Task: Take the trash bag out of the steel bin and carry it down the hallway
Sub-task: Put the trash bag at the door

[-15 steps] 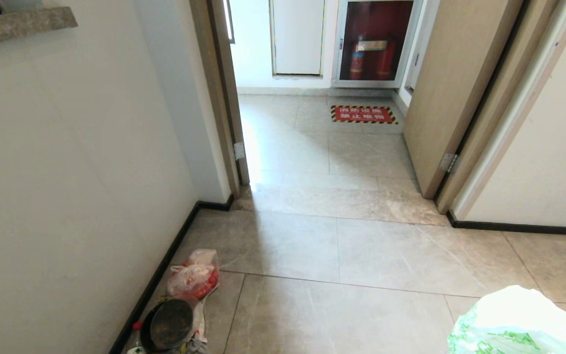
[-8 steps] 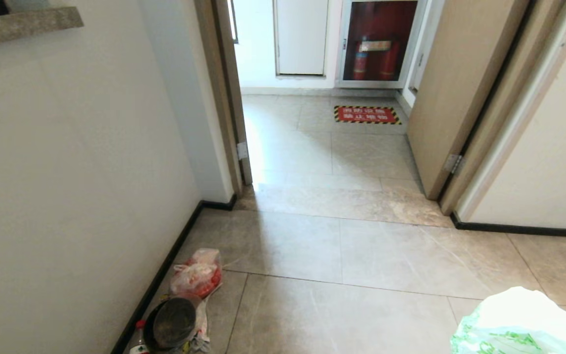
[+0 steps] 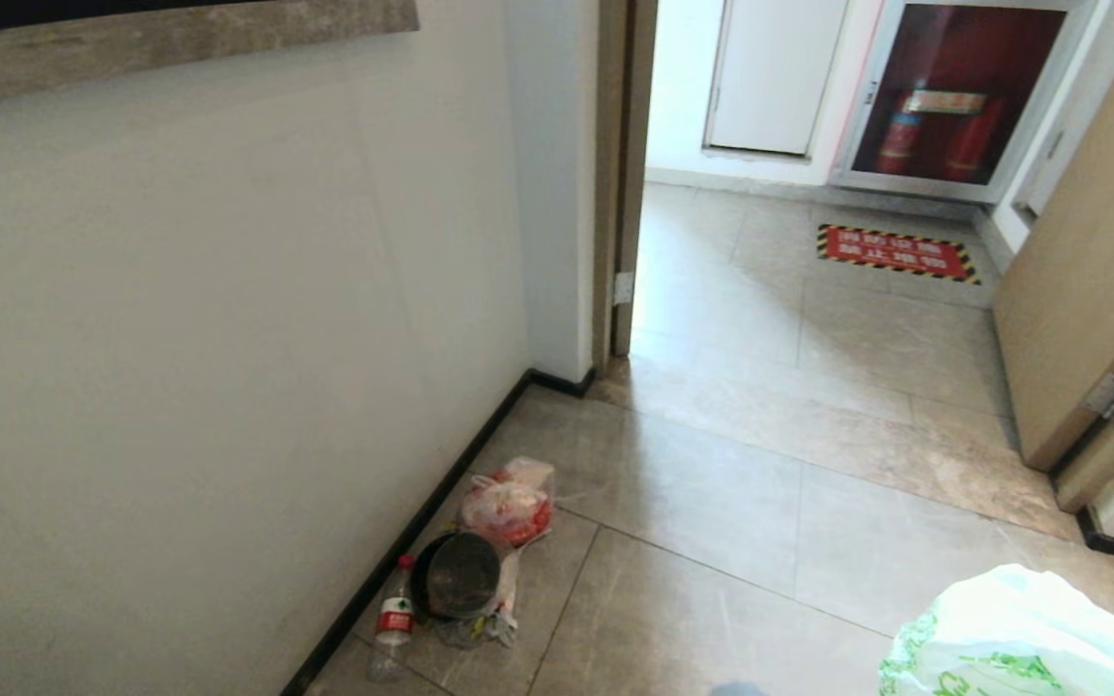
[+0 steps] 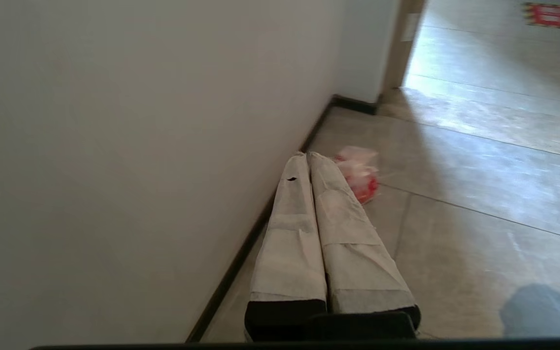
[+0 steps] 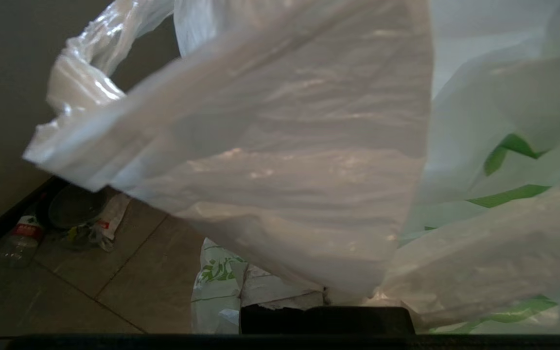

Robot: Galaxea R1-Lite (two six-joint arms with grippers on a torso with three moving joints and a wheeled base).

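While the right gripper (image 5: 326, 304) has its fingers clamped on the thin white crinkly green-printed plastic trash bag (image 5: 309, 160), a small round dark container lies on the glossy beige-tiled hallway floor (image 3: 712, 503) by the wall. The left gripper's (image 4: 306, 160) fingers are pressed together, holding nothing.

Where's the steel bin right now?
The steel bin is out of view; in the head view a small dark container sits on the floor at lower left, against the wall's baseboard, between a plastic bottle and a red-filled bag.
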